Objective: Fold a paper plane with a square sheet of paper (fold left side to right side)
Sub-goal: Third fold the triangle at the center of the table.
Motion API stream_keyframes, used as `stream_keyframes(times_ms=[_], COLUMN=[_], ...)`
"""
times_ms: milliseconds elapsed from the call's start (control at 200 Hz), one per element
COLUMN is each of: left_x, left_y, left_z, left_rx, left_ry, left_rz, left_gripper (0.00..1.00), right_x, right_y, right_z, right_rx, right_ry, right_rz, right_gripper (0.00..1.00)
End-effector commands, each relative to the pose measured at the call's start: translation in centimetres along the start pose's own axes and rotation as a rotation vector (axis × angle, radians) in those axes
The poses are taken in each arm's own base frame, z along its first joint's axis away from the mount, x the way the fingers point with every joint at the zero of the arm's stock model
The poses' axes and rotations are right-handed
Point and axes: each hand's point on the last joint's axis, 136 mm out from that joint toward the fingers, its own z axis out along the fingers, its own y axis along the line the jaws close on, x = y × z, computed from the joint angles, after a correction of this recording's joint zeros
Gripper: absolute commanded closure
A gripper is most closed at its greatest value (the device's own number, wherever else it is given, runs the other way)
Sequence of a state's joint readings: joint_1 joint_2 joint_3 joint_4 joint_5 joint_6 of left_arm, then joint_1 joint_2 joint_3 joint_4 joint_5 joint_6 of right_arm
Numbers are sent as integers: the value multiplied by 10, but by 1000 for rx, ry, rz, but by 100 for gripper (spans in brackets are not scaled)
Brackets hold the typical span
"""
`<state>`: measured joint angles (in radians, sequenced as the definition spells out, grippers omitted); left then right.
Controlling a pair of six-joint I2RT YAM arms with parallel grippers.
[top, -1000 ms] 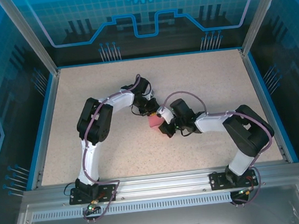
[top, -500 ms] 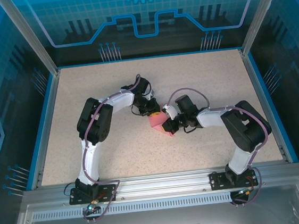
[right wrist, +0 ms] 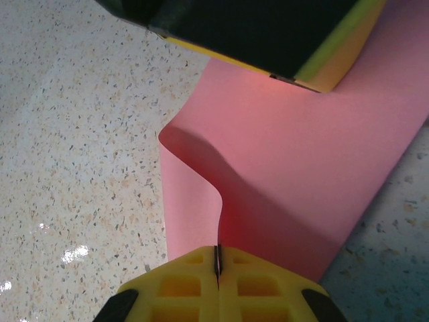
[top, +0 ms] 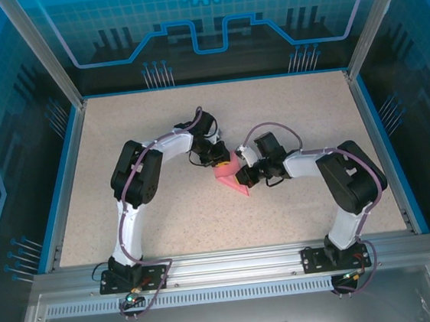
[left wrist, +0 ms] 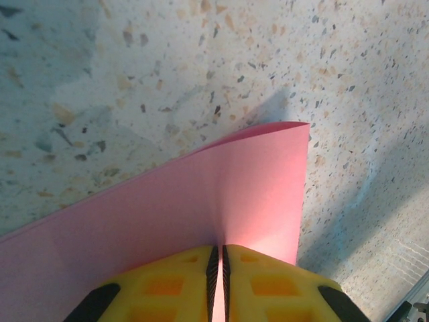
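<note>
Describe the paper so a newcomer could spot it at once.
On the speckled beige table, look at the middle. The square sheet of paper is pinched there between the left gripper and the right gripper. It is the only pink thing, curled rather than flat.

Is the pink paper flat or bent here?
Bent: the pink paper curls in a wave, pinched by left gripper and right gripper.

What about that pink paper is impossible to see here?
Left wrist view: the left gripper hides the pinched edge of the pink paper; the sheet runs off the left frame edge.
Right wrist view: the right gripper hides its pinched edge.
Top view: paper too small, partly under both grippers; folds unreadable.
</note>
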<state>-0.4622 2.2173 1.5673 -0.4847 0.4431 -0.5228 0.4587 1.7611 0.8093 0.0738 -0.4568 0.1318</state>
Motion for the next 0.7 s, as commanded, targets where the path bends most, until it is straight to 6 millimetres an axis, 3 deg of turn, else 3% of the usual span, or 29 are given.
stream_keyframes(times_ms=[0, 695], left_x=[19, 20], left_y=[27, 28], left_z=[22, 22], left_rx=[-70, -72], left_ry=[76, 78], left_rz=[-29, -28], left_gripper=[85, 85], right_x=[1, 2], right_y=[-5, -12], right_z=[1, 6], right_rx=[-3, 12], right_ry=[18, 42], right_rz=[34, 55], right_gripper=[100, 100])
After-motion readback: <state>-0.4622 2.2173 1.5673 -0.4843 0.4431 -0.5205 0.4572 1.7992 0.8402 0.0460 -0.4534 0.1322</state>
